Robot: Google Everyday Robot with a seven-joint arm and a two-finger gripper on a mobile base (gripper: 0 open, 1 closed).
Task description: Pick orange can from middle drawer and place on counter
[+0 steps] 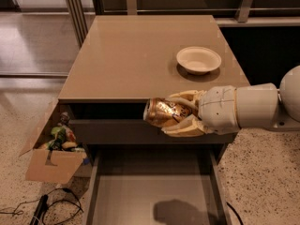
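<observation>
Half done, by the look of it. Gripping the orange can sideways in the pale two-finger gripper, jaws closed across its body, with a silver end pointing left. Hanging above the open middle drawer, clear of its grey floor, in front of the dark drawer front and close to the front edge of the counter. Not yet over the tan top.

Several ways to go wrong from here, judging by this pose alone:

Could clip the counter's front lip if carried back before rising enough, knocking or twisting the can in the grasp.

Could slip free, being smooth, round and pinched across the side with much of its length jutting past the fingers. Would then fall back into the drawer, or bounce out toward the cardboard box on the floor at left.

Could roll away if let go on its side on so glossy and flat a top, either off an edge or into the white bowl at right rear.

Could shove that bowl with the thick white forearm if set down too far right.

Safest course, arguably: up first, then back over the bare left-centre of the counter, releasing low and, if possible, upright.
</observation>
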